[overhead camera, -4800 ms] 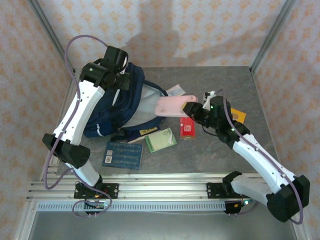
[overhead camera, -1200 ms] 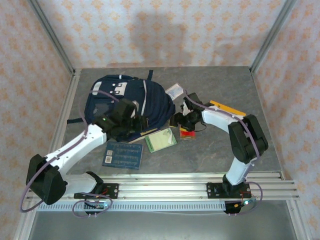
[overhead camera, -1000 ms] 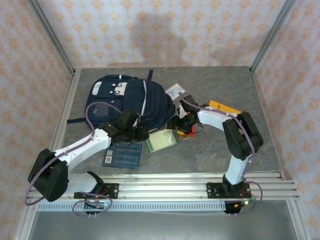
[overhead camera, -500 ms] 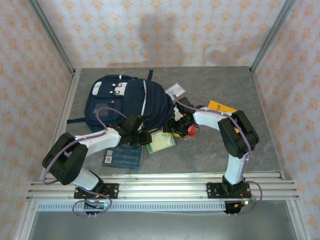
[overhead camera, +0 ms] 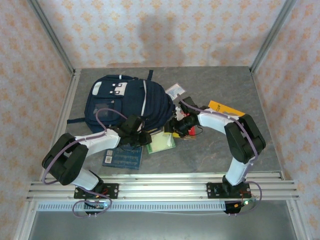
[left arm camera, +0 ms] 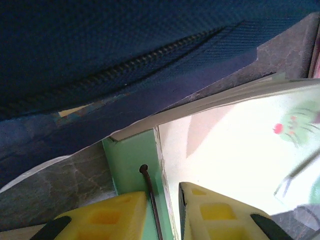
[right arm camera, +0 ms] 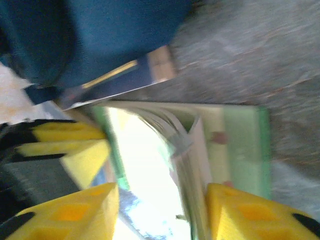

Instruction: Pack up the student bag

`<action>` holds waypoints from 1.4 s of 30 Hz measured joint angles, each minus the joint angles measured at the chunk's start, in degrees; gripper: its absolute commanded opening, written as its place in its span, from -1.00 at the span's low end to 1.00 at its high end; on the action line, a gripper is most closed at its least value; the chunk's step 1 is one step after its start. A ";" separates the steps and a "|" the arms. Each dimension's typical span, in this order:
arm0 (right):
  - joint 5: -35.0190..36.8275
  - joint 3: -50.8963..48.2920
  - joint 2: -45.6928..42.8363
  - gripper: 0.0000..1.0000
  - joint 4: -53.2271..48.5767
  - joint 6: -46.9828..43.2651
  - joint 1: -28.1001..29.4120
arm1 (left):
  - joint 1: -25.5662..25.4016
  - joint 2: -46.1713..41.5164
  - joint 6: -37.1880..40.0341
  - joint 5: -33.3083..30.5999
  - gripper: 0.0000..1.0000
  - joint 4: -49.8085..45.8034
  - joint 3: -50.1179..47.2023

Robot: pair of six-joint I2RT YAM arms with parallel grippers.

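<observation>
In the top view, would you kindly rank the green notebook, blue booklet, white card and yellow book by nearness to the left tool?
1. Green notebook, at the left tool's tip.
2. Blue booklet, front left.
3. White card, farther back.
4. Yellow book, far right.

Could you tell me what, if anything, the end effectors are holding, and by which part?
The left end effector straddles the green notebook at a cover edge, the right end effector brackets its lifted pages; whether either actually grips cannot be told.

We see a grey stone-patterned table (overhead camera: 200,156) enclosed by 3 walls (overhead camera: 200,35) of peach floral wallpaper, with 2 aluminium posts (overhead camera: 51,35) at its far corners, evenly lit.
</observation>
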 measured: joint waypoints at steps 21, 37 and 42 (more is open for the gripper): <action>2.40 -1.51 -3.21 -0.86 -5.95 -2.71 1.33 | 2.51 -11.08 2.99 -0.13 0.25 -9.22 -0.90; -10.10 -8.68 -10.01 -0.96 7.13 8.81 -1.31 | 7.15 -10.88 -2.84 15.08 0.44 3.39 -9.81; -12.59 -9.84 -10.88 -0.96 11.93 12.24 -1.40 | 7.15 -7.17 -5.55 17.73 0.41 10.19 -9.81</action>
